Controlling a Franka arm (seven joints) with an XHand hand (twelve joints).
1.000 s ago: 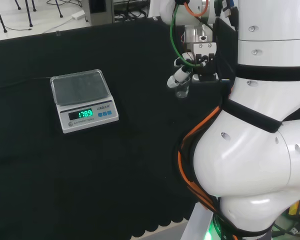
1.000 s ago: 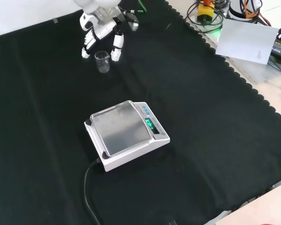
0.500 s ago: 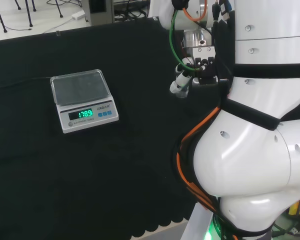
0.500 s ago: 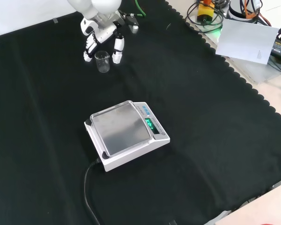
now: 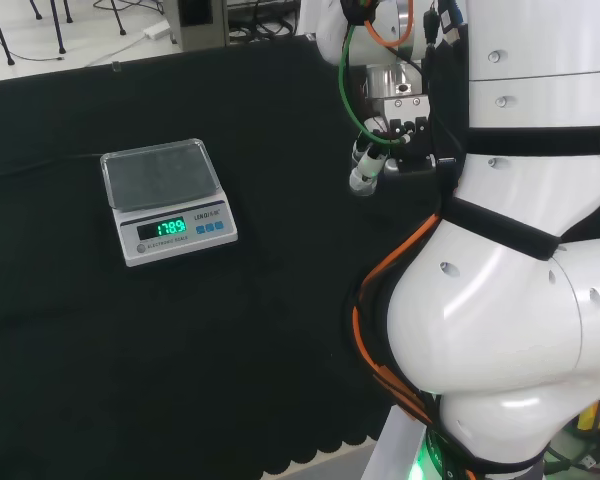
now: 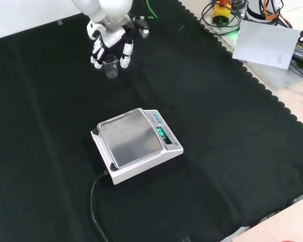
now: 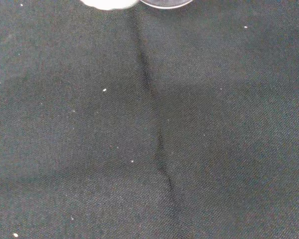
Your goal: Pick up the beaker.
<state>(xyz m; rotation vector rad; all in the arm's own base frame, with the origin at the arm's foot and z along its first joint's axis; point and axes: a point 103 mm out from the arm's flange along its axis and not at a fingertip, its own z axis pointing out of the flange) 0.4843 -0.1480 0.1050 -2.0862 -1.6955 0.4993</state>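
Observation:
In the front view a small clear glass beaker stands upright on the black cloth at the far left. The black and white hand reaches down over it, with fingers on one side and the thumb on the other. They straddle the glass, and a small gap still shows at the thumb. In the head view the hand hangs left of the white arm links, and its fingers cover the beaker. The wrist view catches the beaker's round rim beside a white fingertip.
A grey weighing scale with a lit green display sits mid-cloth, also seen at the left in the head view. Its cable trails toward the near edge. A white sheet and cables lie past the cloth's scalloped right edge.
The hand has come lower and nearer the beaker, and its fingers and thumb have drawn in on both sides. In the head view the fingers now hide the glass. The beaker has not moved.

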